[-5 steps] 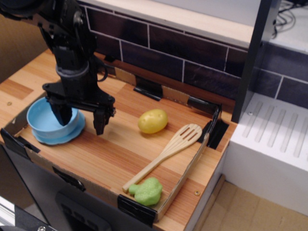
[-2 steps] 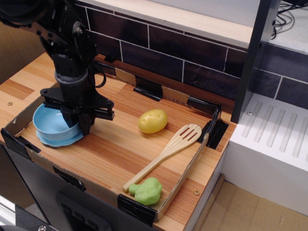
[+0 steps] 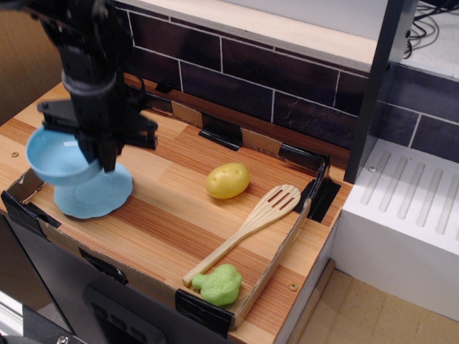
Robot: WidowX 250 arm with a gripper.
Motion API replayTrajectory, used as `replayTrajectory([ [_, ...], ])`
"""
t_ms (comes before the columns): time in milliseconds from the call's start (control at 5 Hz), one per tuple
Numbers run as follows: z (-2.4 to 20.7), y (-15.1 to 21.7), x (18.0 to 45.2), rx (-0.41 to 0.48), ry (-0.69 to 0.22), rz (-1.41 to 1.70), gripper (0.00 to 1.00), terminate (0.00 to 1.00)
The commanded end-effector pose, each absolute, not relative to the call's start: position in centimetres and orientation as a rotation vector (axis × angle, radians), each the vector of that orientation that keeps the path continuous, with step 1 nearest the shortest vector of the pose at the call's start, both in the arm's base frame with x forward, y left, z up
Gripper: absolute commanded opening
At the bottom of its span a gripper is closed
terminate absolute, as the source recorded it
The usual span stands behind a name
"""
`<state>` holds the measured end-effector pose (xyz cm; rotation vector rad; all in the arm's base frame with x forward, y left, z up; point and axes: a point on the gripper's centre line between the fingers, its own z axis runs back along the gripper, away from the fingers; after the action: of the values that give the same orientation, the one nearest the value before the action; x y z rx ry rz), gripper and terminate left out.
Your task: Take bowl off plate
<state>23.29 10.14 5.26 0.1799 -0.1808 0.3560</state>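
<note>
Gripper [image 3: 102, 163] clamped on the bowl [image 3: 57, 158] at its right rim, one finger seemingly inside the wall and one outside. Bowl lifted clear of the plate [image 3: 97, 193], tilted, hanging above and to the left of it, over the tray's left edge. Plate flat on the wooden board [image 3: 179, 222], bare of anything. Potato [image 3: 228, 180], spoon [image 3: 247, 229] and green toy [image 3: 217, 284] well apart to the right, out of the way.

Probably light and stiff: thin glossy plastic, so little weight to fight but a slick surface. Rim pinch the sensible hold, since the deep wall gives the fingers something to straddle; a one-sided pinch likely to let the bowl swing or tip, as the tilt suggests. Not fragile, but prone to slip from the pinch if jerked. Needs setting down on bare board beside the plate, low and level before release.
</note>
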Motion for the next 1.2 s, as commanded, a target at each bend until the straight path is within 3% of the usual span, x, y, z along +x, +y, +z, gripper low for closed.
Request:
replayTrajectory([
  [0,5.6,5.5,23.4,0.146,-0.186,0.303,0.00,0.00],
  [600,2.5,2.1,22.9,0.096,-0.100,0.294,0.00,0.00],
  [800,2.4,1.9,22.7,0.072,-0.110,0.305,1.00,0.00],
  [1000,2.9,1.8,22.6,0.028,-0.120,0.306,1.00,0.00],
])
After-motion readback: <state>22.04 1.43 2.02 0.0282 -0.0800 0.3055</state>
